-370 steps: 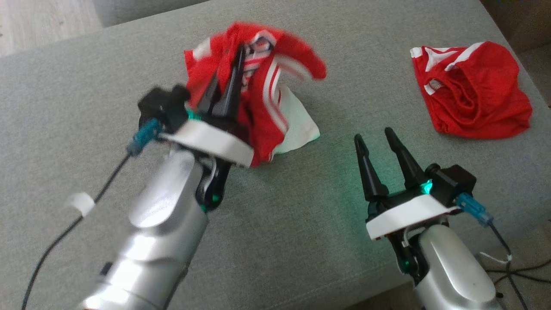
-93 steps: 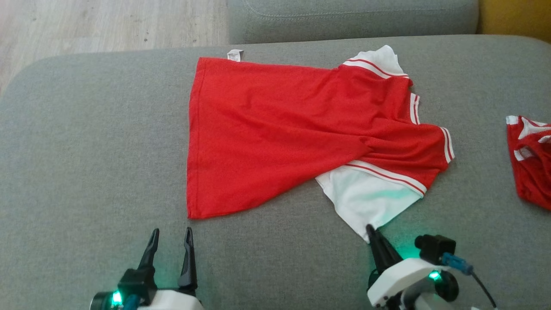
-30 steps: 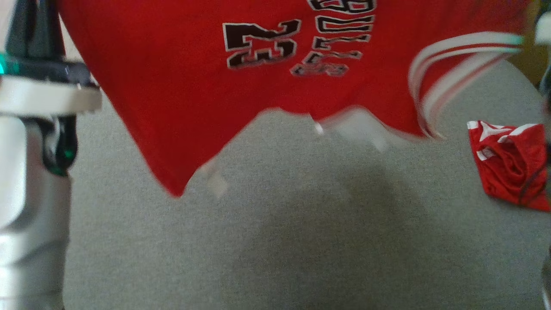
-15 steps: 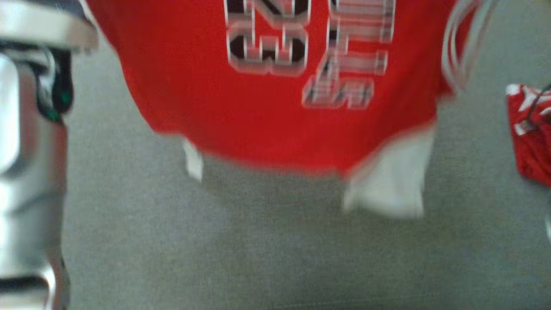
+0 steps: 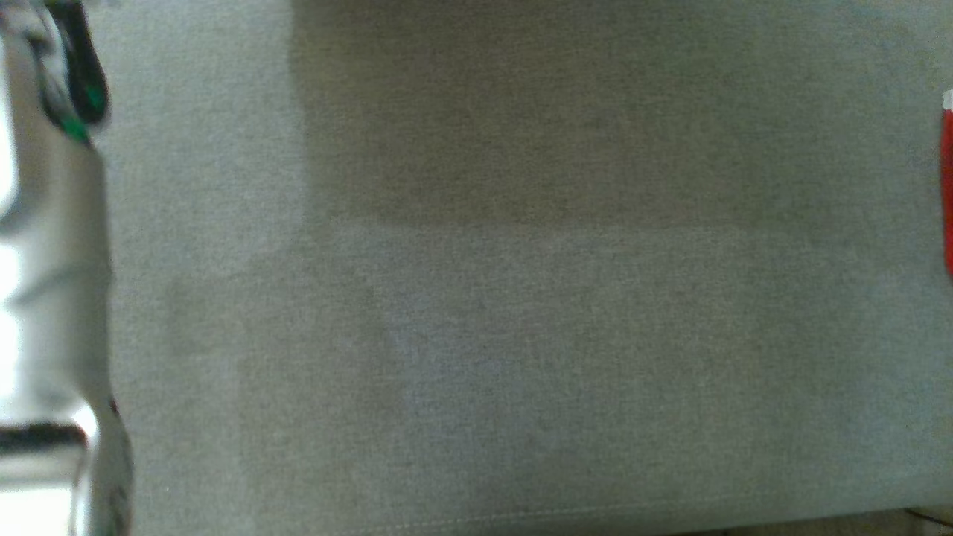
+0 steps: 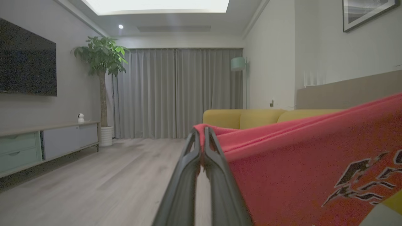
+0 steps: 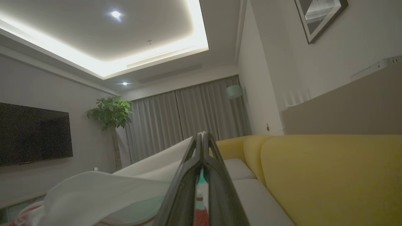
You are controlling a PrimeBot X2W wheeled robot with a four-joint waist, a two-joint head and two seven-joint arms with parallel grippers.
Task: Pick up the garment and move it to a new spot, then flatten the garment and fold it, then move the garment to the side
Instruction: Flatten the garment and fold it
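Holding the garment [image 6: 298,163] up off the grey cushion [image 5: 521,357] between both arms, I have it spread in the air; at the centre of the left wrist view the left gripper [image 6: 202,133] is clenched on a folded red edge, and the cloth runs off to the lower right; in the right wrist view the right gripper [image 7: 202,136] is pinched tight on a white part of what I take to be the same garment, which spills to the lower left; the darker patch [image 5: 484,126] in the upper middle of the head view is, I judge, its shadow on the cushion, and my left forearm [image 5: 52,260] stands along the left edge; my worries: both grips are thin fingertip pinches, so a hard shake or too much pull between the arms could free an edge and drop one side in a heap; lowering unevenly would lay the cloth creased or doubled under itself, spoiling the flattening; drifting right could land it on the second red garment [image 5: 947,193] peeking in at the right edge, and the two could tangle; as for writing, a black print [image 6: 361,185] with a pale outline sits at the lower right of the left wrist view, but it is slanted and cut off, so I cannot read it; no brand or label is legible
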